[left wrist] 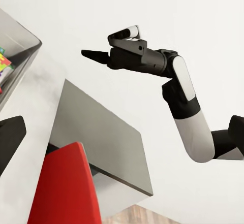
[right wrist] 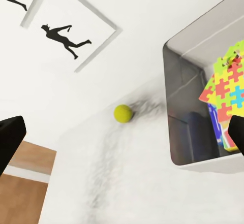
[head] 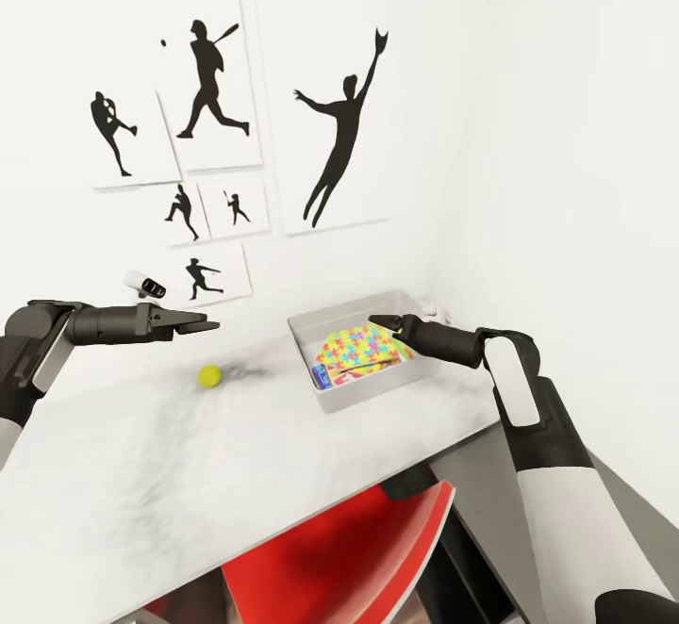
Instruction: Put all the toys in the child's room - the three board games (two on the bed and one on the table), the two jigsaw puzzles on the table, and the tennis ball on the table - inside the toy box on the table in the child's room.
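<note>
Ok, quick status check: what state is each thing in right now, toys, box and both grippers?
tennis ball: loose on the table, outside the box
toy box: open-topped, upright on the table
jigsaw puzzles: inside the toy box, leaning tilted
board games: blue edge showing in the box under the jigsaws; count unclear
left gripper: empty, above the table near the ball; jaws unclear
right gripper: over the toy box, empty, open

Black silhouette sports pictures hang on the white wall, a large leaping figure beside smaller batters and pitchers. A red chair stands tucked under the desk, and wood-plank floor shows below
</note>
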Robot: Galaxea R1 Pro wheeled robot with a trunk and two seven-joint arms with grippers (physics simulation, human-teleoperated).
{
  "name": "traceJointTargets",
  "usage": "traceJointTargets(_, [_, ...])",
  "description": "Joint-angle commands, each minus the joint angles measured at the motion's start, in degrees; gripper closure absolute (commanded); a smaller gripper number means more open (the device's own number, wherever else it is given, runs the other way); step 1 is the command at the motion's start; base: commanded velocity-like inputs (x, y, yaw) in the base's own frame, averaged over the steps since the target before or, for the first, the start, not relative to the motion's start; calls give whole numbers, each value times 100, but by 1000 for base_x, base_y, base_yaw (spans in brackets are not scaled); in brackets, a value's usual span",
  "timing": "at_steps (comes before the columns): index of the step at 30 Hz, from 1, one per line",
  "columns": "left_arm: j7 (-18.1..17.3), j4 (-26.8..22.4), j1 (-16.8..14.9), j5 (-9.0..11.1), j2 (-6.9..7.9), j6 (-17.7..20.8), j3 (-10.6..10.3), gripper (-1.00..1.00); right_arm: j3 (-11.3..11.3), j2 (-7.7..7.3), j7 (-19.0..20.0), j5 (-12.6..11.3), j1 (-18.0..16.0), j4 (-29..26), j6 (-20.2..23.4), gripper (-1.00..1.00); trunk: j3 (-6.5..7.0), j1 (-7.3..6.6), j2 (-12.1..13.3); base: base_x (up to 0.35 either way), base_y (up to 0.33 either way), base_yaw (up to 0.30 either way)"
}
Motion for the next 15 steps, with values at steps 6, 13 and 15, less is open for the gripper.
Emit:
traceJointTargets(6, [-27,109,-7,3,6,59,-17,-100,-9,-5,59,59,-4,-1,22,-100,45,4,-12,0,0,0])
traceJointTargets(13, [-27,174,1,-20,32,51,-17,-100,-16,-6,61,59,-7,-4,15,-100,112,4,-12,0,0,0])
traceJointTargets(15, [-27,206,16,-27,74,47,-20,-100,-23,-6,64,59,-16,-9,7,-100,131,4,-12,0,0,0])
